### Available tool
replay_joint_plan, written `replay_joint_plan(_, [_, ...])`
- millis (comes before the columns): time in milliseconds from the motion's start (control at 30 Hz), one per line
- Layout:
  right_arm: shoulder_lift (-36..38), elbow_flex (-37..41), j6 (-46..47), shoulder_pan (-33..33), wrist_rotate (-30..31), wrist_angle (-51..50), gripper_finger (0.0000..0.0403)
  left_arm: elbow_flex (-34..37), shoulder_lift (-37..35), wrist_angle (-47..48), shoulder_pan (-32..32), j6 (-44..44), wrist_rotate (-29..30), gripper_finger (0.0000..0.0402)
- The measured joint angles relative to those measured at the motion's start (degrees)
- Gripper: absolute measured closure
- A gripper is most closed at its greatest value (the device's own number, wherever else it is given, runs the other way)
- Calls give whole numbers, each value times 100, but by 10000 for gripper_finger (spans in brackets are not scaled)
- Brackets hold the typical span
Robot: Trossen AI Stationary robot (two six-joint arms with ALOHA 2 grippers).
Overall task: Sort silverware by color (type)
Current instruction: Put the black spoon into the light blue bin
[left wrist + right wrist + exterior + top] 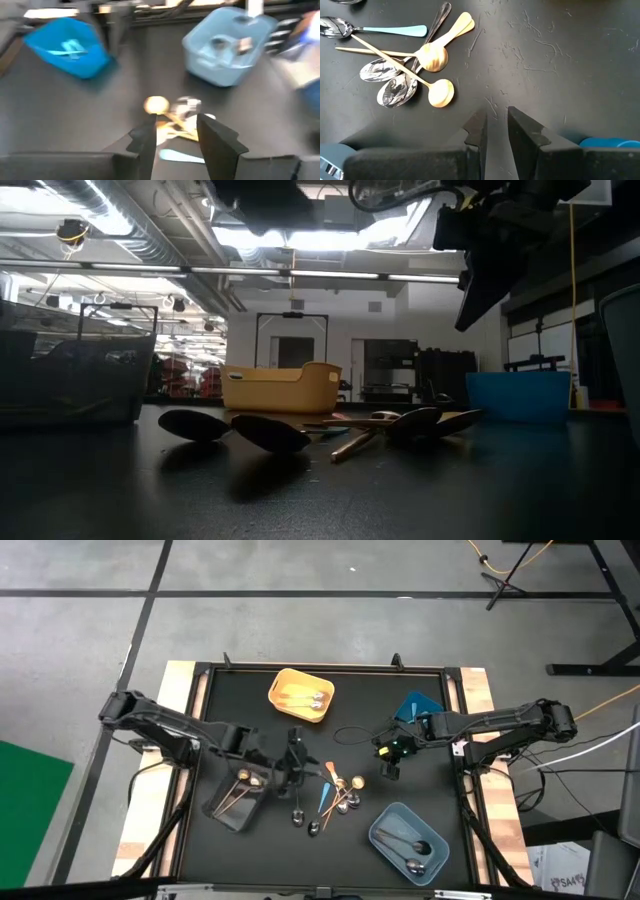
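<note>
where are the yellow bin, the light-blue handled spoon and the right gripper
yellow bin [283, 686]: high view, on its rim
light-blue handled spoon [395, 31]: right wrist view, mid handle
right gripper [496, 129]: right wrist view, midway between its fingertips

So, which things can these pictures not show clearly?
- Blue bin: its contents are blurred in the left wrist view.
- Clear bin: contents too small in the high view; dark in the low view.
- Left gripper: too small and dark in the high view.

Grey concrete floor [300, 630] with dark seams, green mat [25, 790] at one side. Black tabletop [240, 850] on wood frame. Ceiling ducts [150, 225] and strip lights [300, 240] overhead.
</note>
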State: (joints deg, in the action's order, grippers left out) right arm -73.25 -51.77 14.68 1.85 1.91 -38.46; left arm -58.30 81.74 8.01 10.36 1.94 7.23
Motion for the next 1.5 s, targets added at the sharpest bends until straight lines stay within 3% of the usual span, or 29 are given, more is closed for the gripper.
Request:
replay_joint_plan(100, [0, 0, 1, 0, 0, 1, 336, 0, 236, -172, -76, -356, 320, 267])
replay_joint_plan(267, [0, 0, 2, 0, 0, 12, 336, 0, 644, -238, -211, -873, 86, 269])
replay_joint_plan(500, [0, 0, 2, 0, 0, 179, 336, 0, 1097, 117, -263, -2016, -1155, 269])
replay_joint_plan(600, [0, 0, 2, 0, 0, 193, 336, 0, 1205, 464, -269, -2315, -1415, 269])
replay_joint_plan(833, [0, 0, 2, 0, 0, 198, 336, 9, 1440, 1324, -269, -2765, -1596, 269])
replay_joint_plan(1500, [1, 0, 0, 0, 2, 245, 336, 4, 2364, 1203, -202, -3255, -2182, 270])
